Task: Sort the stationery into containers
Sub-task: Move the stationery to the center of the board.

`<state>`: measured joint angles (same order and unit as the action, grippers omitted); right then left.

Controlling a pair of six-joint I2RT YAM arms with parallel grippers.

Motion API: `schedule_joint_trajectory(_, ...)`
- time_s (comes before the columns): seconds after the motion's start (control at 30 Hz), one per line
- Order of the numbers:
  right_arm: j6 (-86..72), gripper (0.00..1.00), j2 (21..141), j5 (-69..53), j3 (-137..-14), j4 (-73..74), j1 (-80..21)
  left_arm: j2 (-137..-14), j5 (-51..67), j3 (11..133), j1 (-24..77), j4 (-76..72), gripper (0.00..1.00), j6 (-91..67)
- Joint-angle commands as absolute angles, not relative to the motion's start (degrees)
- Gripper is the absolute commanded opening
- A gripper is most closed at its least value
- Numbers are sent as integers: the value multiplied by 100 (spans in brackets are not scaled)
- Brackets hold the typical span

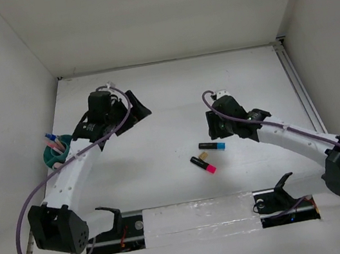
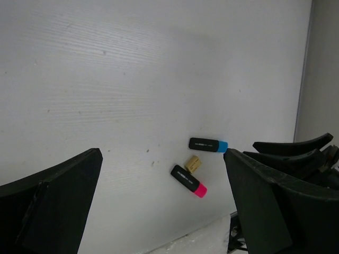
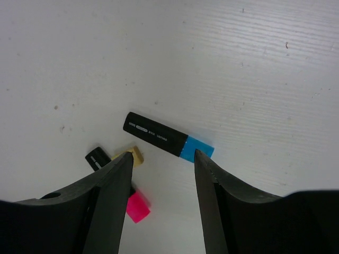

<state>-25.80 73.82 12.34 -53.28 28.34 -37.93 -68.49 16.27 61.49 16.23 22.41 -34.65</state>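
- The blue-ended marker (image 3: 159,138) lies flat on the worktop (image 1: 152,97) near its middle. In the right wrist view its black body points to 10 o'clock and its blue end to 4 o'clock.
- The tan eraser bit (image 3: 131,155) sits just beside it at 7 o'clock. The pink-ended marker (image 3: 136,207) lies beyond that, partly hidden behind a finger.
- The right fingers (image 3: 108,196) hang over the marker, parted about halfway and grasping nothing. The blue end shows in the gap between them.
- They appear to close along the 9-to-3 line, almost along the marker's length. The wrist likely needs to turn so they close across the black body instead.
- It seems best to aim at the middle of the body, away from the 7 o'clock side, and come straight down. That way a fingertip is less likely to nudge the eraser bit or roll the marker.
- The gap looks wide enough as it is, so opening further would only bring a finger closer to the neighbours.
- The teal organizer (image 1: 50,161) stands far off at 9 o'clock, by the left wall, with pens already upright in it.
- The left fingers (image 2: 58,201) are spread wide and empty, raised near that side. The carry should pass clear of them, or hand over.
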Motion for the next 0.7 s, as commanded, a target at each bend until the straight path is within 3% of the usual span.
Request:
schedule_joint_trajectory(0.0,-2049,56,7269,732,-5010,2145,-3604,-6987,1091,6074,1635,2030,100,-3455)
schedule_joint_trajectory(0.6,-1748,60,8402,97,-4939,2162,-3120,-6513,844,5845,1635,2408,100,-2461)
schedule_joint_trajectory(0.67,-1967,67,8402,175,-4939,2285,-3120,-6460,844,5845,1635,2408,100,-2461)
